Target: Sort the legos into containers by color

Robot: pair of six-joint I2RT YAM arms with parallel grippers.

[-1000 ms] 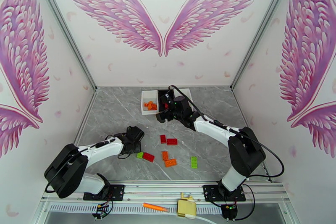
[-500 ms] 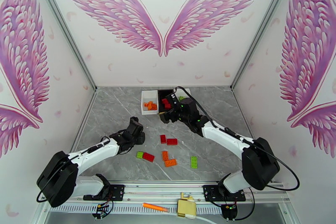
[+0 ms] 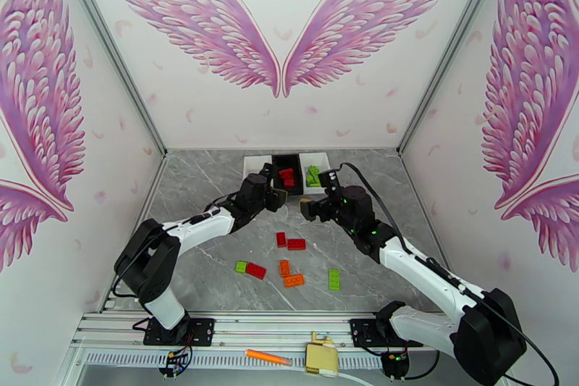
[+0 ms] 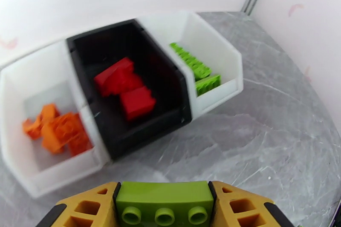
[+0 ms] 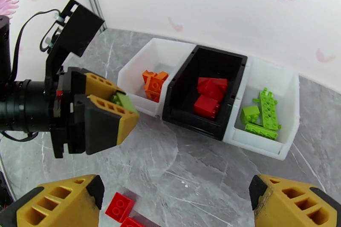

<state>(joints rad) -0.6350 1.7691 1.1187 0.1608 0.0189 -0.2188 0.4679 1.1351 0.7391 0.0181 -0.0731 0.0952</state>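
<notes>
left fingers (image 4: pixel 87 208) are closed on a green lego (image 4: pixel 164 200), studs toward the wrist camera. seen from above, the left fingers (image 3: pixel 277 195) are held over the surface (image 3: pixel 189 179), just in front of the bin row, near the black bin (image 4: pixel 145 133). the right fingers (image 5: pixel 59 200) are spread wide with nothing between them. from above they (image 3: pixel 307 207) are seen over the surface near the bins, facing the left fingers with a gap between.

three bins are lined up side by side at the far edge, walls touching:
- left white bin (image 4: pixel 64 174): orange legos (image 4: pixel 57 130) inside
- black bin, middle: red legos (image 4: pixel 125 87) inside
- right white bin (image 4: pixel 217 51): green legos (image 4: pixel 196 70) inside

loose legos are left mid-surface, well apart from the bins: two red (image 3: pixel 289 242) side by side, a small green (image 3: pixel 240 266) just beside a red (image 3: pixel 255 271), two orange (image 3: pixel 289 275) close together, and one green (image 3: pixel 334 279) alone to the right.
</notes>
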